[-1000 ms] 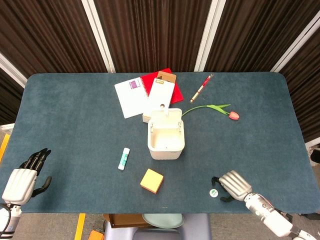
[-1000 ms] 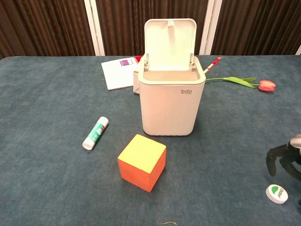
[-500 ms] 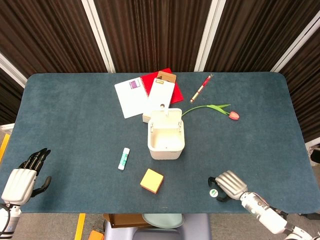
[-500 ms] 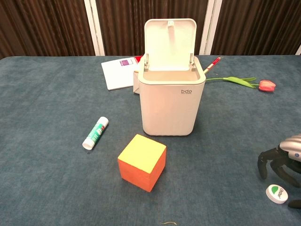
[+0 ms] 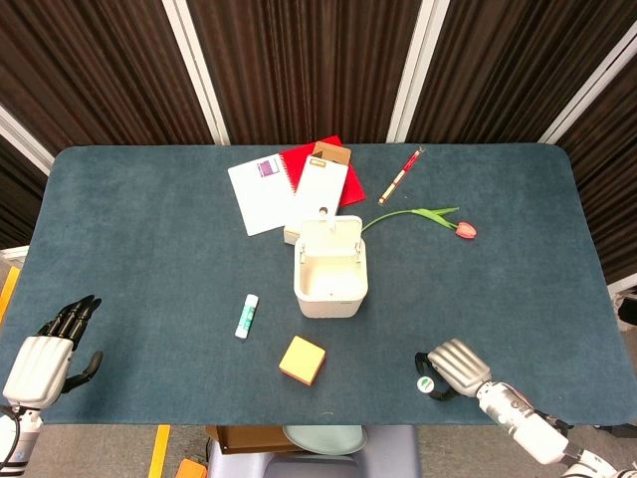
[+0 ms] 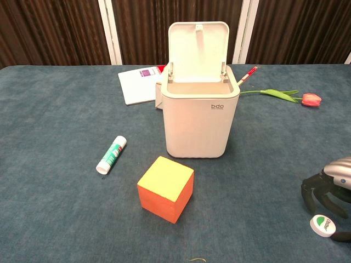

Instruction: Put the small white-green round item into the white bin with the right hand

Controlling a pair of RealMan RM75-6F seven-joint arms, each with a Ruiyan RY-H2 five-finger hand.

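The small white-green round item lies flat on the blue table near the front right edge. My right hand is low beside it with curled fingers arched around it; whether they touch it I cannot tell, and it is not lifted. The white bin stands mid-table with its lid up. Off the front left corner, my left hand holds nothing, its fingers extended and apart; it shows only in the head view.
An orange-yellow block and a glue stick lie in front of the bin. Notebooks, a red pen and a tulip lie behind it.
My right hand has slid left and slightly down, so its fingers now stand around the round item. The item and my left hand have not moved.
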